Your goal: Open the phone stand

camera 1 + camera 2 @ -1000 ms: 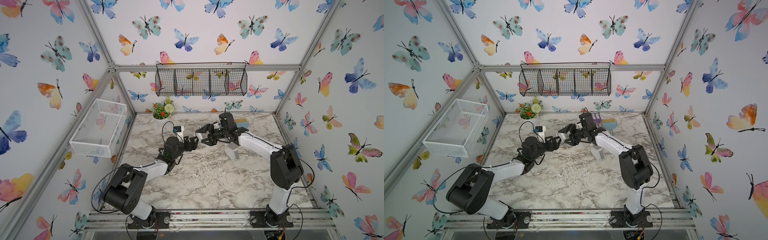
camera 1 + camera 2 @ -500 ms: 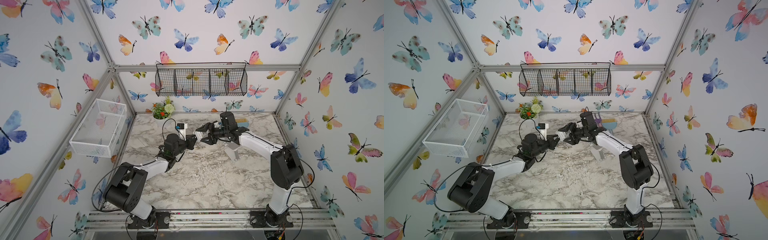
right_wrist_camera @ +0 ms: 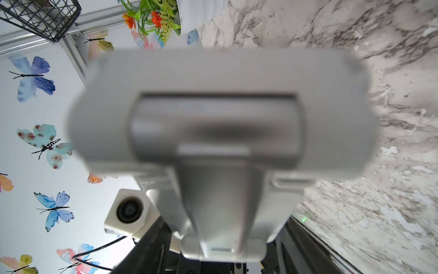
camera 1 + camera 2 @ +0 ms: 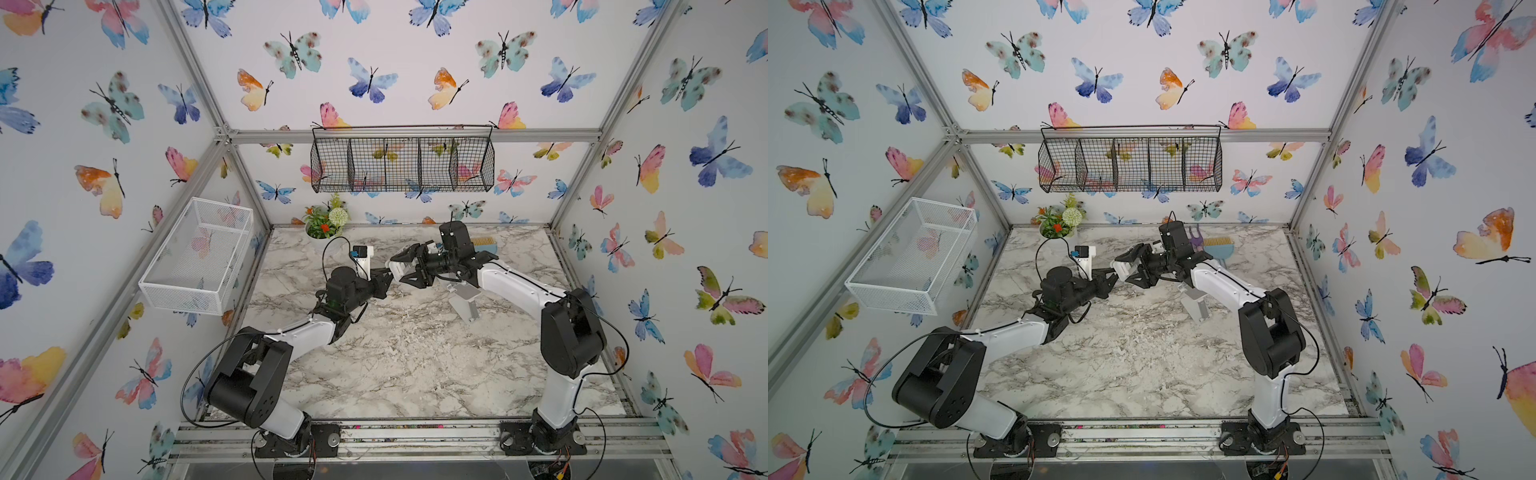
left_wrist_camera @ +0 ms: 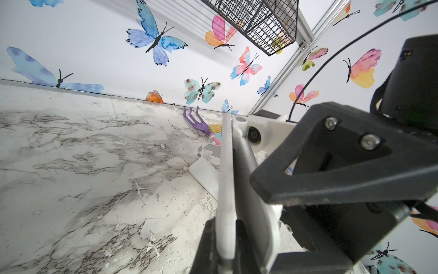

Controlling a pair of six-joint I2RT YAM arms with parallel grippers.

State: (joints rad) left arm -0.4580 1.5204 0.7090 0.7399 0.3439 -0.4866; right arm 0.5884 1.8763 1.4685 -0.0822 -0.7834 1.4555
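Left wrist view catches the stand [image 5: 226, 180] edge-on: its thin plate is nipped between the jaws of the left pincer [image 5: 225, 239], which are closed tight on it, and a thicker plate lies just beside it with a narrow gap. A black finger of the right pincer [image 4: 403, 269] lies against the stand's other side. In both top views the stand hangs in the air over the back half of the table [image 4: 415, 357], between the two arms. The right pincer's jaws stand wide apart, clamped across the stand's broad body. In the right wrist view the stand is a grey blur filling most of the frame. A second stand [image 4: 465, 300] rests on the table under the right forearm. Behind it lie a purple rake [image 4: 1195, 239] and a brush [image 4: 1219, 246], touching each other. A plant [image 4: 326, 220] sits at the back edge. A black basket [image 4: 401, 164] hangs on the rear wall and a white basket [image 4: 199, 253] on the left wall.
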